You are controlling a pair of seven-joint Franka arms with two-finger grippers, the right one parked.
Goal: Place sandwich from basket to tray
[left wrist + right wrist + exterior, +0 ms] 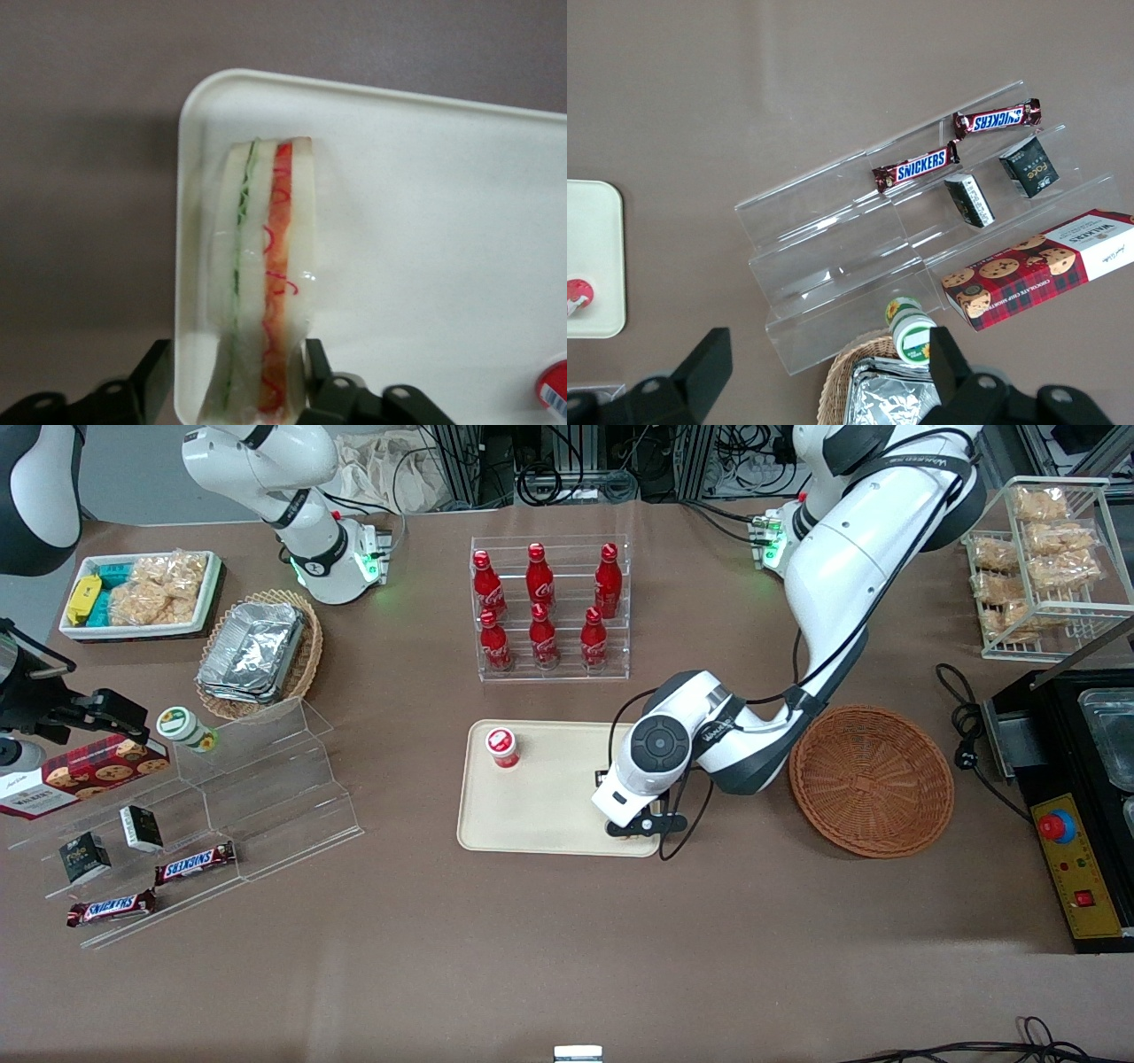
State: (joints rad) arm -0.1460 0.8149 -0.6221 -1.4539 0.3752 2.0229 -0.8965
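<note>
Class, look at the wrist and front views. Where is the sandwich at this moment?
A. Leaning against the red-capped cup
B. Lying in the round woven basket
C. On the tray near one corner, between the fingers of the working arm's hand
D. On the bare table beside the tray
C: the sandwich sits on the tray at its corner, the hand straddling it; the basket holds nothing.

tray (pixel 425 204): smooth matt plastic | basket (pixel 873 779): rough woven wicker | sandwich (pixel 261 283): glossy translucent
</note>
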